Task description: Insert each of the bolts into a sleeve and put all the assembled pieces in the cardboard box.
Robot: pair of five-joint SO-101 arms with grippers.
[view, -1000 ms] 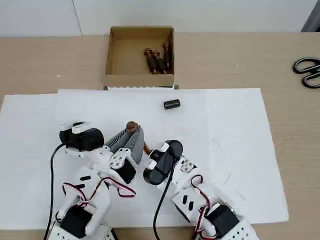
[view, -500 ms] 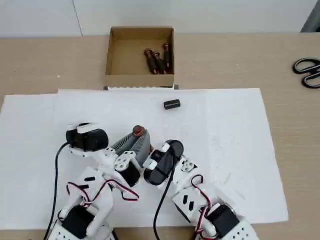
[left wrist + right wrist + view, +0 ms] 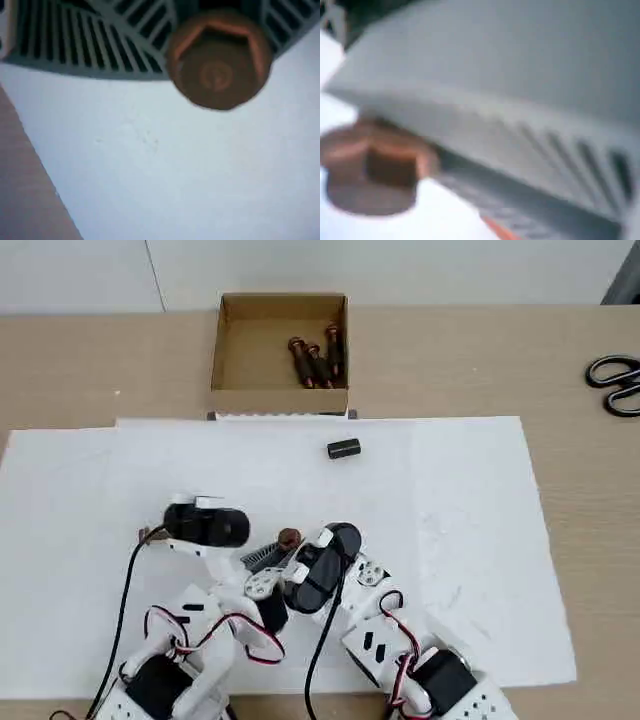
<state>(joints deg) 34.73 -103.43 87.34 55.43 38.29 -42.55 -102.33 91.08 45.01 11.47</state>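
Note:
My left gripper (image 3: 282,546) is shut on a copper bolt (image 3: 289,537), whose hex head points up and away from the arm. In the left wrist view the bolt's head (image 3: 217,65) pokes out from between the grey ribbed fingers (image 3: 95,40). My right gripper (image 3: 318,565) sits right beside it, hidden under its black motor. The right wrist view has the bolt head (image 3: 370,170) close up against a grey ribbed finger (image 3: 520,120). A black sleeve (image 3: 343,449) lies alone on the white paper, farther back. The cardboard box (image 3: 280,400) holds assembled pieces (image 3: 316,360).
A white paper sheet (image 3: 450,540) covers the front of the wooden table. Scissors (image 3: 615,385) lie at the far right edge. Both arms' bases and cables crowd the front middle.
My left gripper has drawn back towards the front and right with the bolt, ending close against the right arm. The right arm has barely moved.

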